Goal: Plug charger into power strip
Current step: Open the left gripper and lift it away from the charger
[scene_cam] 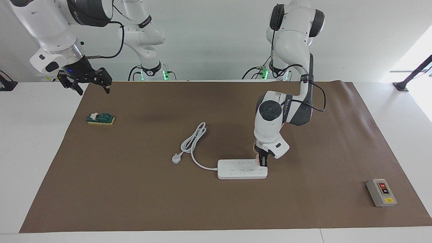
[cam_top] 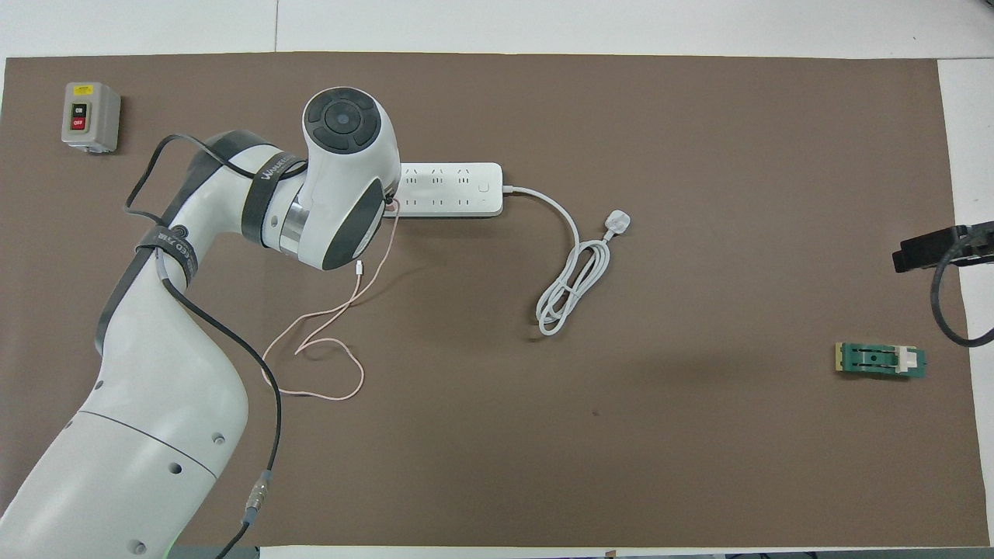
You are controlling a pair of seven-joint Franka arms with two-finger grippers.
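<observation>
The white power strip (scene_cam: 242, 169) lies above the middle of the brown mat in the overhead view (cam_top: 450, 189). My left gripper (scene_cam: 262, 161) points straight down over the strip's end toward the left arm, at the row nearer to the robots. It is shut on the pale pink charger (scene_cam: 257, 158). I cannot tell if the prongs are in a socket. In the overhead view the arm's wrist hides the gripper and most of the charger. The thin pink cable (cam_top: 326, 341) trails from there toward the robots in loops. My right gripper (scene_cam: 88, 84) waits open and raised over the mat's edge.
The strip's thick white cord (cam_top: 571, 287) and round-headed plug (scene_cam: 176, 158) lie beside it toward the right arm's end. A grey box with red and black buttons (scene_cam: 381, 192) sits at the left arm's end. A green block (scene_cam: 100, 118) lies below the right gripper.
</observation>
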